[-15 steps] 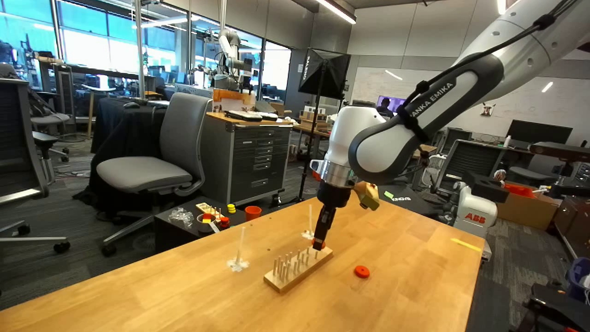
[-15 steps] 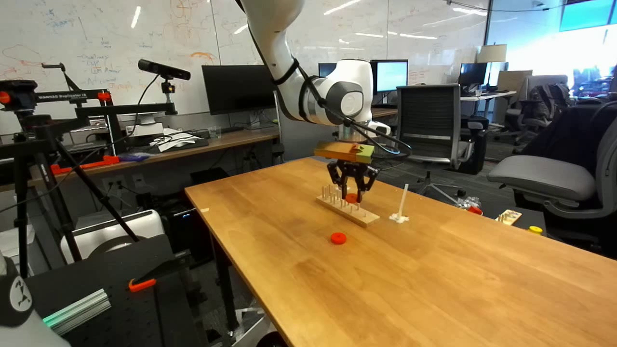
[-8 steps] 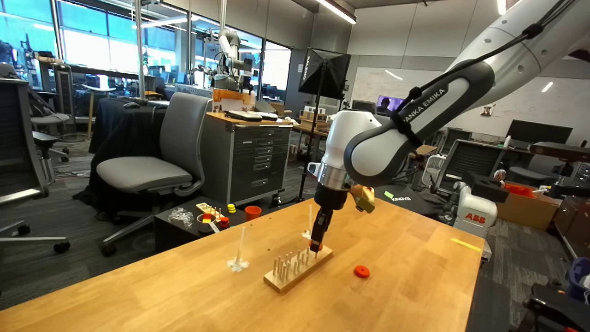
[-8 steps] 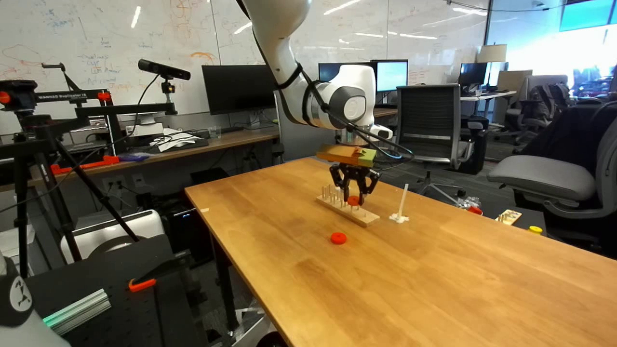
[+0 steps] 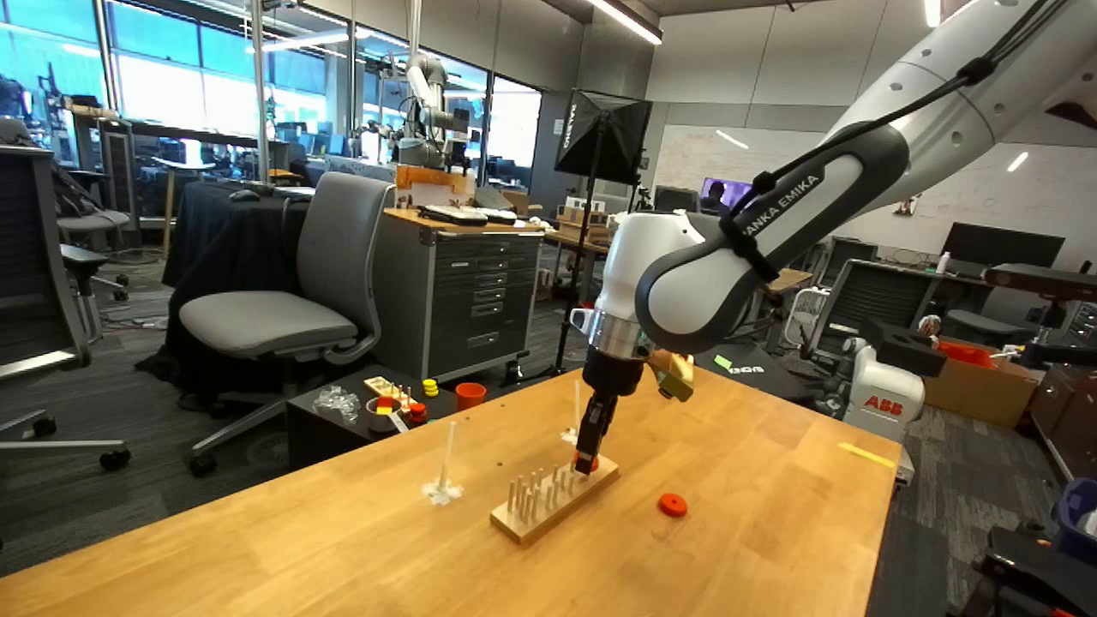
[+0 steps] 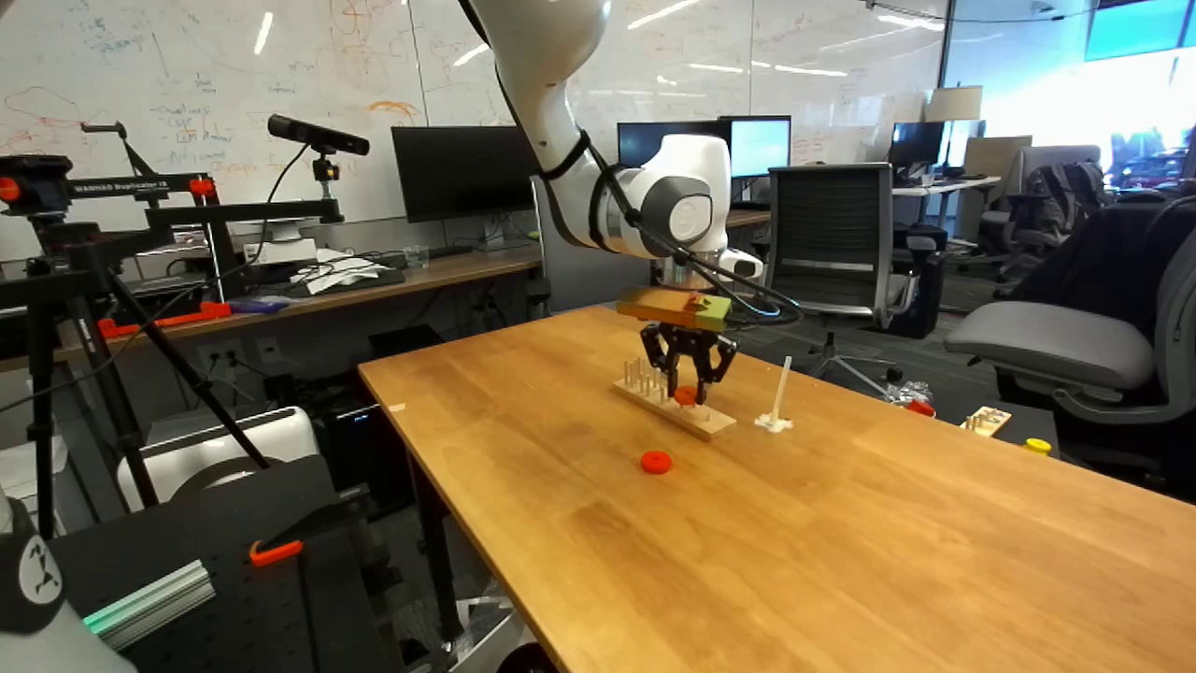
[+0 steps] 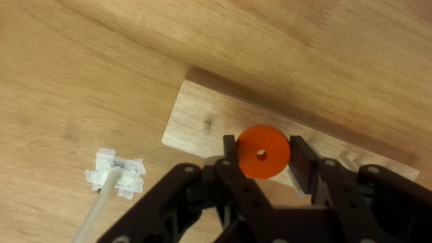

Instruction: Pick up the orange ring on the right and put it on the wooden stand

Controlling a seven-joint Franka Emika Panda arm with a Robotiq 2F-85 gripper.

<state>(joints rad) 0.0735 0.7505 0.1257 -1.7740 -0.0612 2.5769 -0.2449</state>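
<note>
"So, where is the orange ring?"

"It's in the claw. Two black fingers pinch it, one on each side. The wrist view shows that best, and you can see the ring's little hole too."

"And where is the claw?"

"Low down, over the wooden stand, near the end with one lone peg. More pegs stand up toward the other end. I can't tell if the ring touches the wood or a peg."

"Okay, and where does the stand sit?"

"Flat on the counter. In an exterior view, it is nearer to the left edge than to the right edge. The white arm bends down above it, and the claw points at the wood."

"What about the second ring?"

"It lies flat on the counter, apart from the stand, on the side toward the right edge. It looks just like the one in the claw. Farther off, by the right corner, there is a yellow strip."

"What else stands up?"

"Two pale sticks, both between the stand and the left edge. They are taller than the pegs, with white tape around their feet. Past that same edge is a gray chair."
</note>
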